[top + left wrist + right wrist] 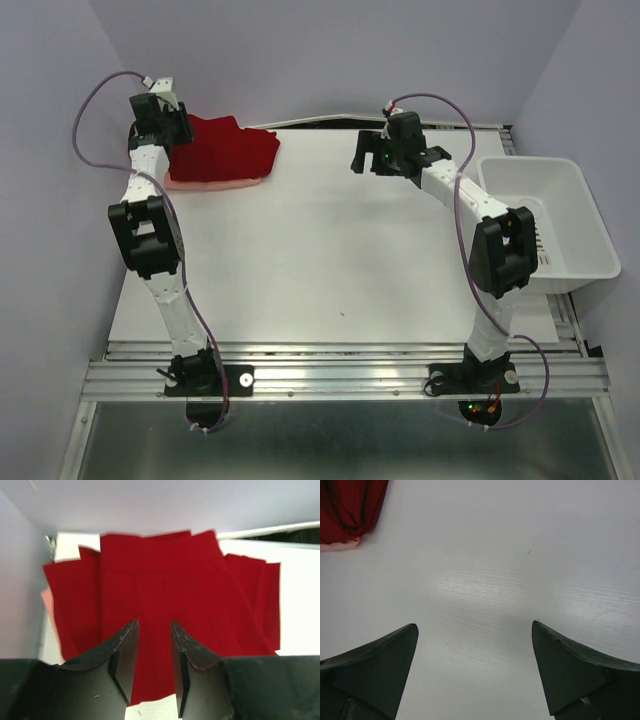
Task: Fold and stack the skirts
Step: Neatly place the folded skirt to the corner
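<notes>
The deep red skirt (228, 150) lies folded at the table's far left corner, on top of the salmon-pink skirt, whose edge (212, 183) shows along its near side. My left gripper (183, 127) hovers at the red skirt's left end. In the left wrist view its jaws (155, 626) stand slightly apart with nothing between them, above the red skirt (165, 580); a pink sliver (47, 602) shows at the left. My right gripper (364, 157) is wide open and empty (475, 627) over bare table, to the right of the skirts (350, 505).
A white plastic bin (530, 164) stands at the right edge of the table, beside the right arm. Purple walls close in the back and the left. A white strip runs along the far table edge.
</notes>
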